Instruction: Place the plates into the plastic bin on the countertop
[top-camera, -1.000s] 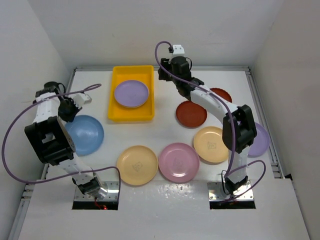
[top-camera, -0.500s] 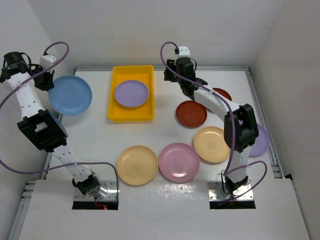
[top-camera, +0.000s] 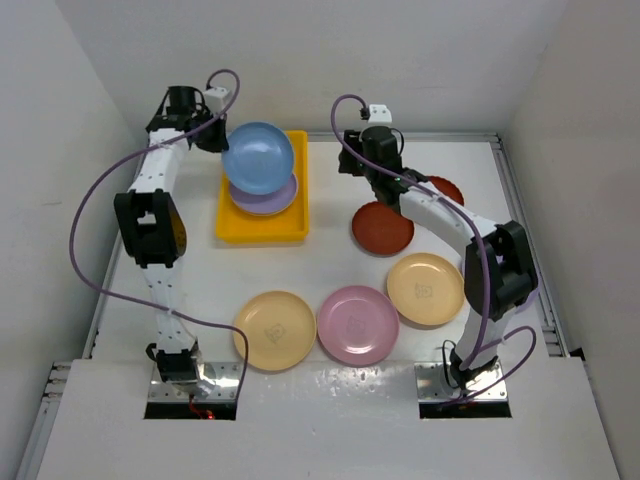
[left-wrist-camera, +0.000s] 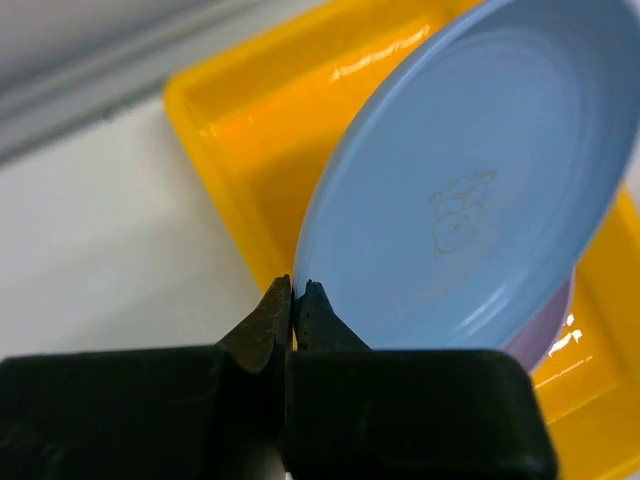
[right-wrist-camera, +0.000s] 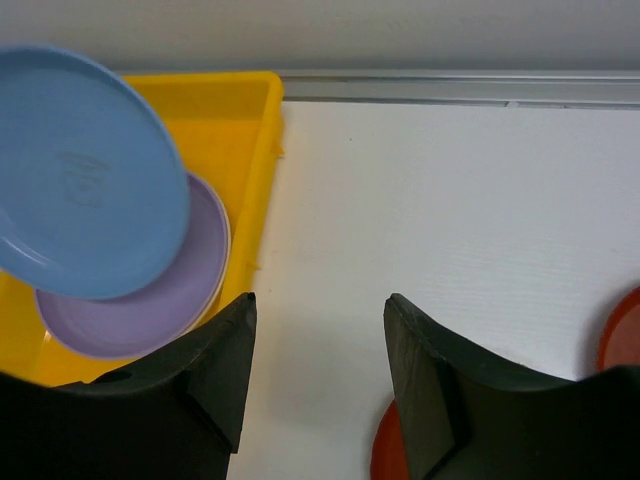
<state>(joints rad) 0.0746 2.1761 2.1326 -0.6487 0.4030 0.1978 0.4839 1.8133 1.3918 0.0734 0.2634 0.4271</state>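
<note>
The blue plate is clamped by its rim in the left hand, tilted above the lilac plate lying in the yellow bin. The right hand is held released, empty, over the counter.

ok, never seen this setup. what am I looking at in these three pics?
Two robot arms are bolted at the near edge of a white table. The wide picture is from a fixed camera above and behind them: left arm on the left, right arm on the right. The other two come from a camera on each wrist, looking past that arm's own jaws. The left jaws are shut on the rim of a blue plate, held over a yellow bin that holds a lilac plate. The right jaws are open and empty. Lying on the table: a pink plate, two tan-yellow plates and two dark red plates.
</note>
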